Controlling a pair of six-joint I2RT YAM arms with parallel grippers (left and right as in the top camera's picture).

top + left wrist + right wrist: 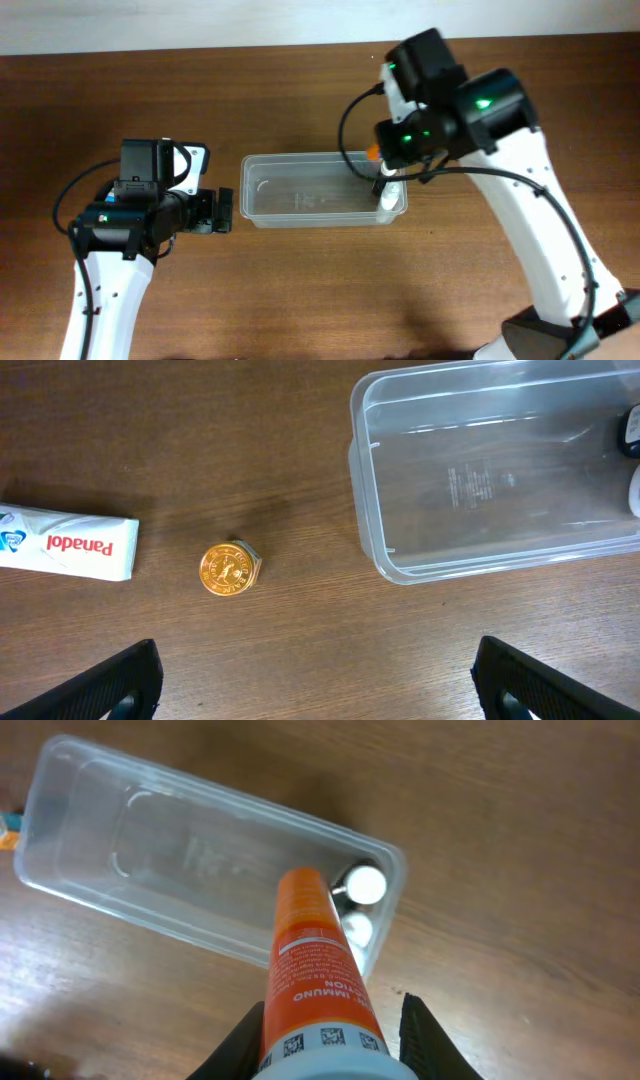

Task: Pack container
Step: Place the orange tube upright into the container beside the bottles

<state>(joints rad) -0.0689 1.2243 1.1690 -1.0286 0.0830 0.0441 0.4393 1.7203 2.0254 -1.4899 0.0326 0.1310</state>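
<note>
Nearest its wrist camera, the right gripper [330, 1045] is clamping its jaws on an orange tube [310, 960], and the tube's nose is pointing at one end of the container [80, 830]. Whether the tip is sitting inside the rim or just above it cannot be told. The clear tub is resting on the wooden table [520, 870] between the two arms. It is holding two small bottles, one black with a white cap and one white, side by side at that same end and too small to identify. The right arm is arching in from the table's right side and bending over the tub's right end. The left gripper [226, 209] is hovering just beside the tub's opposite short side, its jaws standing wide apart. Below it, a small gold-capped bottle [230, 569] is standing near a white Panadol box [65, 542], both outside the tub.
</note>
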